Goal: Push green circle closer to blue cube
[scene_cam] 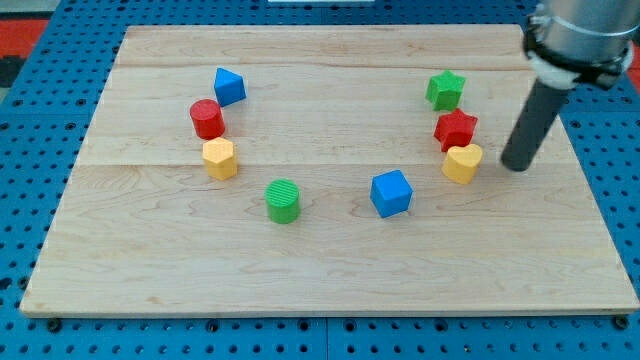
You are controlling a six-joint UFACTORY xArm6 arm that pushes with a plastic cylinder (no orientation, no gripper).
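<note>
The green circle (pixel 284 200) stands on the wooden board (pixel 330 270) a little left of centre. The blue cube (pixel 391 193) stands to its right, apart from it by about two blocks' width. My tip (pixel 518 165) rests on the board at the view's right, just right of the yellow heart block (pixel 462 163), far from the green circle and right of the blue cube.
A green star (pixel 445 90) and a red star (pixel 455 130) stand above the yellow heart. At the view's left are a blue triangular block (pixel 229 87), a red cylinder (pixel 207 119) and a yellow hexagonal block (pixel 219 158). Blue pegboard surrounds the board.
</note>
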